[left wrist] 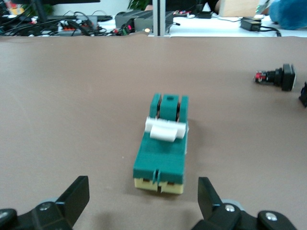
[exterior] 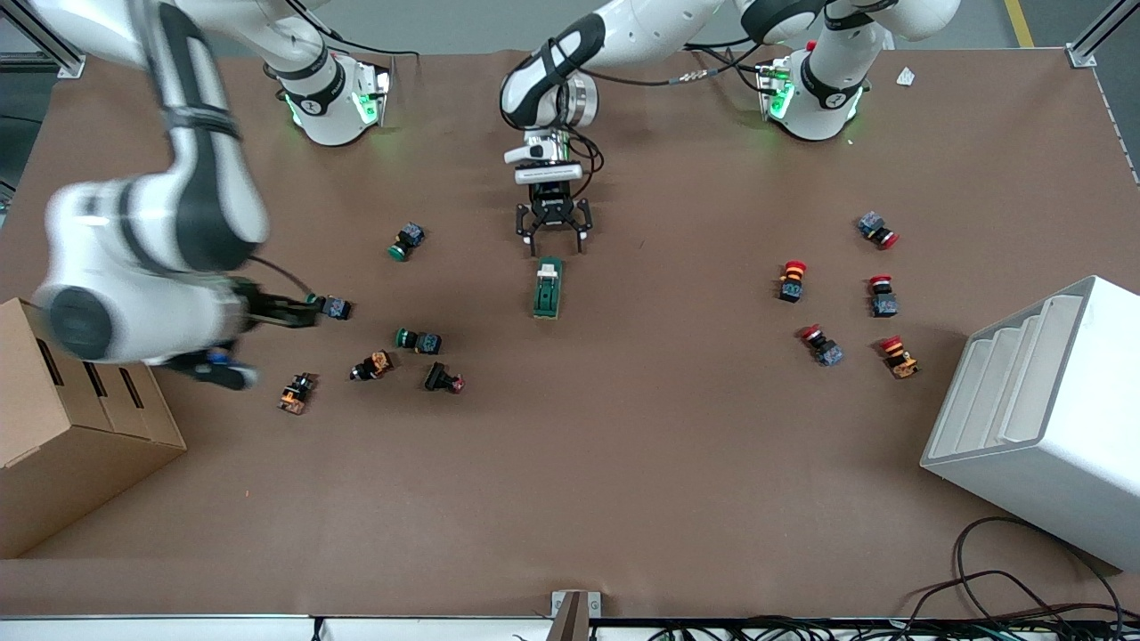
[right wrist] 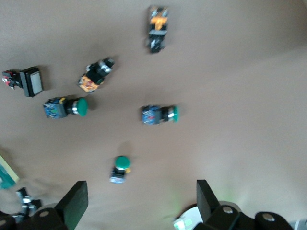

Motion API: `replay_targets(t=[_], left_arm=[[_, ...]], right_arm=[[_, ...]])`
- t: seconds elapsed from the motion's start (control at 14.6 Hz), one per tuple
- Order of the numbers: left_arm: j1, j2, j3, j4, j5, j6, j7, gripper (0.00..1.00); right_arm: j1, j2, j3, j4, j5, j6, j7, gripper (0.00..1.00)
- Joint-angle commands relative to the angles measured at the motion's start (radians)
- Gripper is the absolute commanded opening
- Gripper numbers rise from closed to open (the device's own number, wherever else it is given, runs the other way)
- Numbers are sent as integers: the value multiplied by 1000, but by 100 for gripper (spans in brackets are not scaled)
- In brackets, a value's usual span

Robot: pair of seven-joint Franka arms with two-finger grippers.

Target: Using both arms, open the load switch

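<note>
The load switch [exterior: 548,288] lies on the brown table near its middle, a dark-green block with a white toggle [left wrist: 165,128] across it. In the left wrist view the load switch [left wrist: 162,148] lies lengthwise just ahead of the fingers. My left gripper [exterior: 554,237] hangs open, low over the table at the switch's end toward the bases, touching nothing [left wrist: 144,199]. My right gripper [exterior: 289,310] is up in the air over the push buttons toward the right arm's end, open and empty [right wrist: 141,201]. Only a sliver of the load switch [right wrist: 5,176] shows in the right wrist view.
Green-capped and orange push buttons [exterior: 419,340] are scattered toward the right arm's end, red-capped ones [exterior: 793,279] toward the left arm's end. A cardboard box [exterior: 71,427] and a white rack [exterior: 1042,401] stand at the table's two ends. Cables [exterior: 997,596] lie by the front edge.
</note>
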Motion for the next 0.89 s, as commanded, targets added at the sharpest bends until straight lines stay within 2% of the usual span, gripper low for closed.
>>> replay_targets(t=[0.0, 0.14, 0.41, 0.62, 0.82], left_arm=[[93, -115, -78, 15, -148, 47, 135, 100], [171, -176, -141, 52, -268, 48, 271, 100], [372, -334, -241, 153, -564, 48, 622, 100], [504, -423, -243, 243, -771, 44, 945, 100], [670, -504, -243, 309, -949, 35, 1256, 100]], right_arm=[[-94, -61, 25, 10, -61, 3, -223, 100], [-146, -59, 25, 53, -69, 0, -349, 100], [-229, -56, 25, 139, -72, -35, -367, 100], [-240, -49, 26, 242, -70, -113, -367, 100], [-243, -47, 25, 263, -67, -110, -356, 100]])
